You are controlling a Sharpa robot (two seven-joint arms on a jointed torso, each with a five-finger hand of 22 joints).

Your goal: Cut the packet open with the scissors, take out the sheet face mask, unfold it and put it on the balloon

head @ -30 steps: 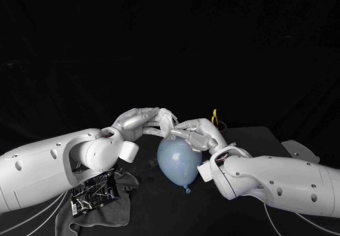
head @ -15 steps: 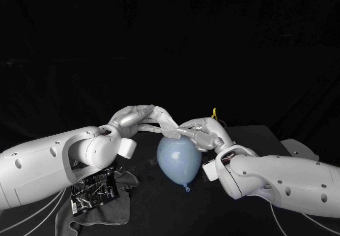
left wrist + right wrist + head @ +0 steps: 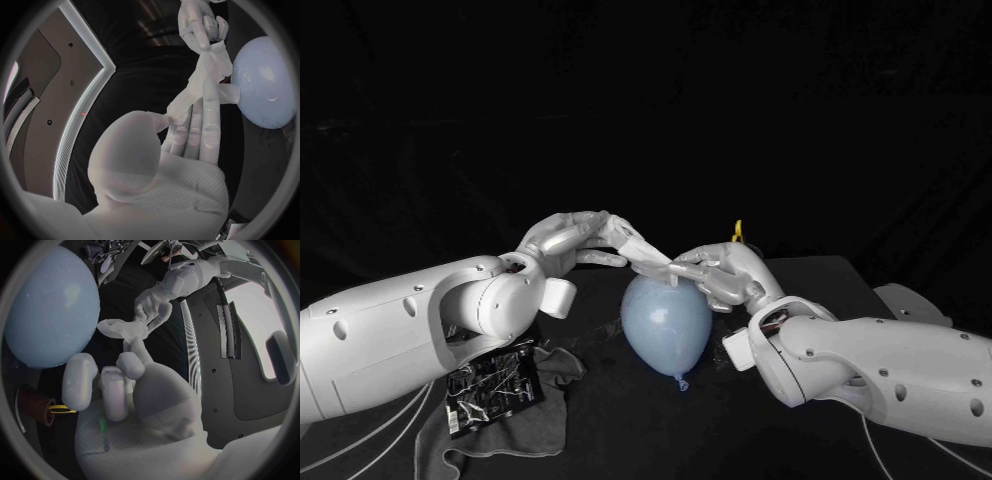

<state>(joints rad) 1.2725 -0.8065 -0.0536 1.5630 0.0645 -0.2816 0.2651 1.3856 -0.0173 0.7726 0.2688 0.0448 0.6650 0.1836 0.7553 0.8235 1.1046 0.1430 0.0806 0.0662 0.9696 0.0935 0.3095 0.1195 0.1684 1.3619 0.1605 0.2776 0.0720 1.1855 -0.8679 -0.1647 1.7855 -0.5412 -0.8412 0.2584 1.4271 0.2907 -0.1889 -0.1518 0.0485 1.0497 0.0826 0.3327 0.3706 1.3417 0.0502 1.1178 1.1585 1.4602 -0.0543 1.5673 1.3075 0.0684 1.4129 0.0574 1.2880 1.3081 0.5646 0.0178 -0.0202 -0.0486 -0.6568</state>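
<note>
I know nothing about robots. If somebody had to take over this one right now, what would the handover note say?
Left hand: pinches one end of the sheet face mask.
Right hand: holds the other end.
The mask is a narrow, bunched strip stretched between the hands, over the far end of the balloon. Whether it touches the balloon is unclear.
The packet lies on a grey cloth by the left arm.
Done: the mask is out of the packet.
Left: unfold the mask fully and lay it on the balloon.
</note>
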